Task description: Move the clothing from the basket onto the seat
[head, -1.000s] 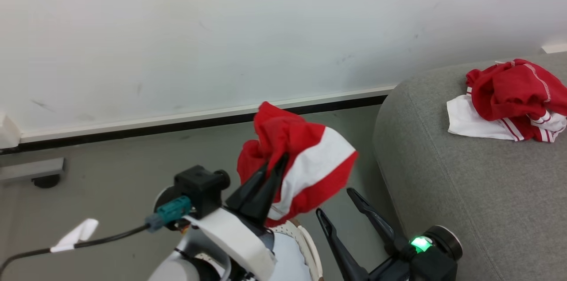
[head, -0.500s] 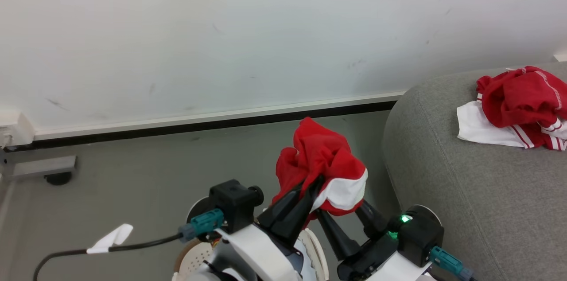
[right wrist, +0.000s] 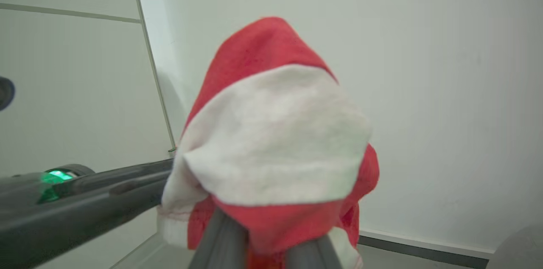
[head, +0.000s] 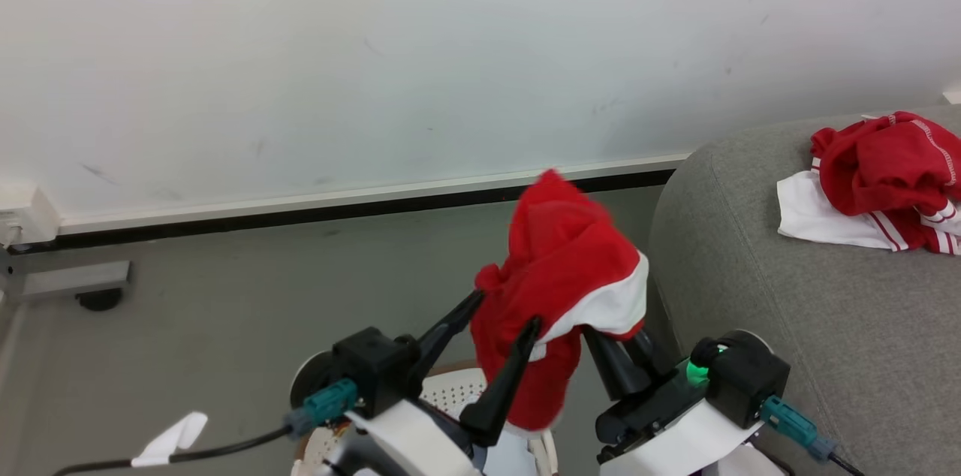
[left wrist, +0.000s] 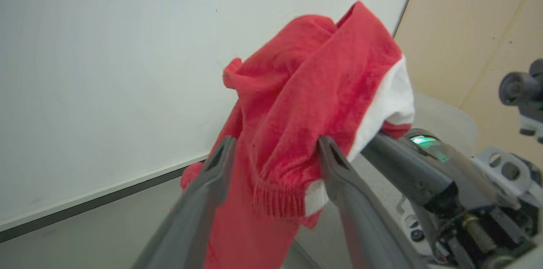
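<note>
ok so right now the red garment (head: 563,266) is up in the air, over the basket (head: 447,390) and just left of the seat (head: 788,326), so it's not on the sofa yet. My right gripper (head: 619,347) is pinched narrow on a fold at the garment's right underside. In the right wrist view the cloth bunches up over the two fingers (right wrist: 220,239). My left gripper (head: 505,309) stands wide, one finger on each side of the hanging cloth, gripping nothing. A second red garment (head: 878,168) lies on the far right of the seat, well apart from this one.

What worries me: the whole thing hangs off one small pinch low down, so a quick swing to the right could let it slip out and land on the floor (head: 188,296) between basket and seat. Also the loose tail drapes between the left fingers. If that arm doesn't back away first, the cloth could snag on a finger and get tugged out of the right grip. I'd go slow here
</note>
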You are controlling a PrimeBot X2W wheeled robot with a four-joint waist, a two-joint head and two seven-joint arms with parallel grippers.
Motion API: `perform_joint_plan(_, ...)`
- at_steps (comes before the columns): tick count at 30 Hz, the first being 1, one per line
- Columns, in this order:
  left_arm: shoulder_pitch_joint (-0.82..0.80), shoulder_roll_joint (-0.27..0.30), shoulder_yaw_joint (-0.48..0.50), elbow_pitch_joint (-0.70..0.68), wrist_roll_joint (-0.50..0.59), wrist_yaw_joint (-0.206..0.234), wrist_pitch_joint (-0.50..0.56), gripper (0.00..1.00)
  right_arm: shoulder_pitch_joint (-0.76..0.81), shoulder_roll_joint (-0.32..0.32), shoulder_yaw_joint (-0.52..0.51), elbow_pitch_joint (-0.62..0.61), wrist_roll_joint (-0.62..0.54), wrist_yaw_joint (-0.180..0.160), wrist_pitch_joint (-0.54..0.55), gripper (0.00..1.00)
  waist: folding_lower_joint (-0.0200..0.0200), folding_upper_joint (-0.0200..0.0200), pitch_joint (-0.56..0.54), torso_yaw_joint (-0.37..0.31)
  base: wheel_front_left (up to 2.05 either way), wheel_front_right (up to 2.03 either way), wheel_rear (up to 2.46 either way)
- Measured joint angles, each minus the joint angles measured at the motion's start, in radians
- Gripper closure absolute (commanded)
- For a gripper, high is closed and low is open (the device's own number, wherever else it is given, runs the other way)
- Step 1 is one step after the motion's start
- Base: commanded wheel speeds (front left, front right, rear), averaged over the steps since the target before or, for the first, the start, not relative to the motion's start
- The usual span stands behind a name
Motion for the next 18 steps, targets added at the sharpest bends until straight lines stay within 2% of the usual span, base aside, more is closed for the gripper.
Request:
perform_joint_plan(6,0.030,0.038,-0.004,0.056,0.048,-0.007,-0.103,0.00,0.000,0.001,-0.068,0.003,-0.040,0.000,0.000,1.00,0.0000,0.0000,0.004,-0.013,0.00,0.00,0.00)
perform_joint_plan(11,0.060,0.054,-0.037,0.134,0.079,-0.036,-0.200,0.00,-0.008,0.001,-0.118,0.006,-0.081,0.000,-0.001,1.00,0.0000,0.0000,0.009,-0.034,0.00,0.00,0.00)
perform_joint_plan(18,0.067,0.036,-0.057,0.213,0.079,-0.040,-0.283,0.00,-0.019,0.001,-0.160,0.003,-0.115,0.000,-0.001,1.00,0.0000,0.0000,0.020,-0.090,0.00,0.00,0.00)
